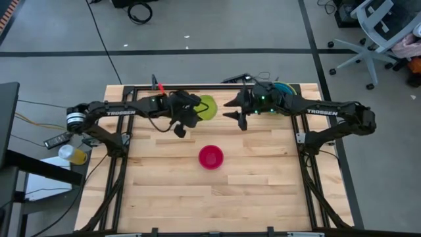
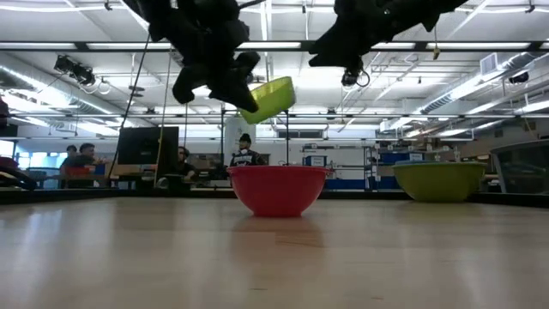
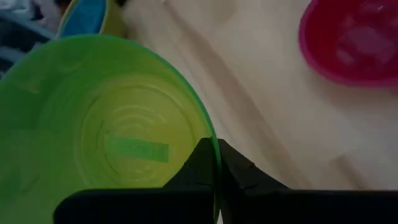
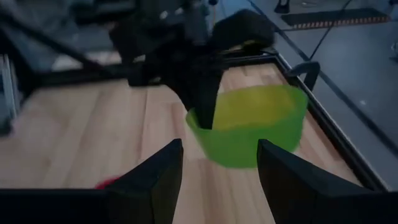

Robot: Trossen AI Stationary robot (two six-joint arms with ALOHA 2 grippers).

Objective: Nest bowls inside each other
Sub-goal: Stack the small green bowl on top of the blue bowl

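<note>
A small lime-green bowl (image 1: 207,107) hangs tilted in the air above the far middle of the table, with my left gripper (image 1: 195,112) shut on its rim. In the low view this lime-green bowl (image 2: 268,99) is well clear of the wood. The smallest, magenta-red bowl (image 1: 210,157) stands on its base at the table's middle. My right gripper (image 1: 229,109) hovers open just right of the lime-green bowl (image 4: 255,127), touching nothing. A large olive-green bowl (image 2: 437,180) with a blue bowl (image 3: 87,15) inside it stands at the far right. My left gripper pinches the lime-green bowl's rim (image 3: 210,127), one finger inside the bowl and one outside its wall. The fingers come from the table's left, slanting down. The bowl is lifted clear and tilted, its opening turned partly toward the gripper.
The olive-green bowl (image 1: 284,89) sits partly under my right arm by the table's far right corner. A dark metal frame (image 1: 131,89) borders the tabletop. The near half of the table in front of the magenta-red bowl (image 2: 276,189) is bare wood. People sit in the room beyond.
</note>
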